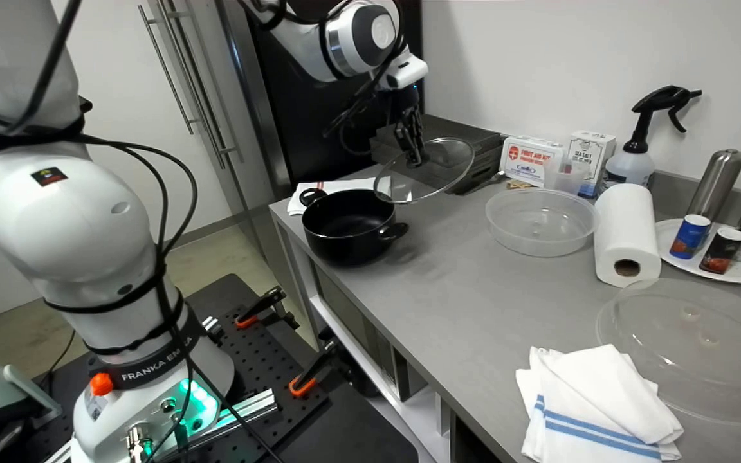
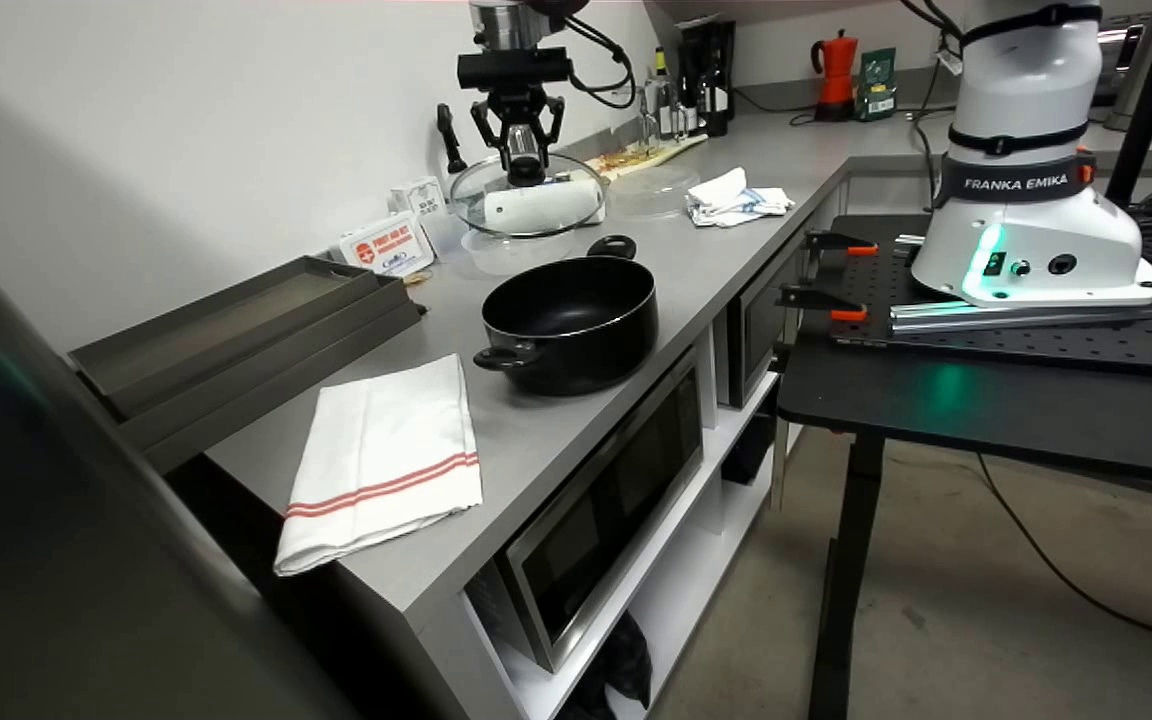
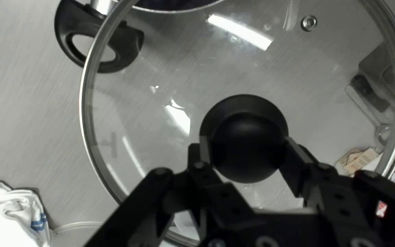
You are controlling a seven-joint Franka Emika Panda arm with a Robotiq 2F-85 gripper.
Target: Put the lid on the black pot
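The clear glass lid (image 1: 451,162) is held in the air by its black knob. It is tilted in an exterior view and also shows in an exterior view (image 2: 564,205) and in the wrist view (image 3: 321,85). My gripper (image 1: 415,157) is shut on the knob (image 3: 247,147), one finger on each side. The black pot (image 1: 352,247) stands uncovered on the counter near its front edge, its dark inside visible; it also shows in an exterior view (image 2: 591,345). The lid is above and beside the pot, apart from it. In the wrist view only a pot handle (image 3: 98,44) and part of the rim show.
Dark rectangular trays (image 2: 266,330) lie along the wall. A red-striped towel (image 2: 386,440) lies beside the pot. A clear bowl (image 1: 541,225), first aid box (image 1: 531,161), paper towel roll (image 1: 628,238), blue-striped cloth (image 1: 595,399) and larger clear dish (image 1: 698,360) stand farther along the counter.
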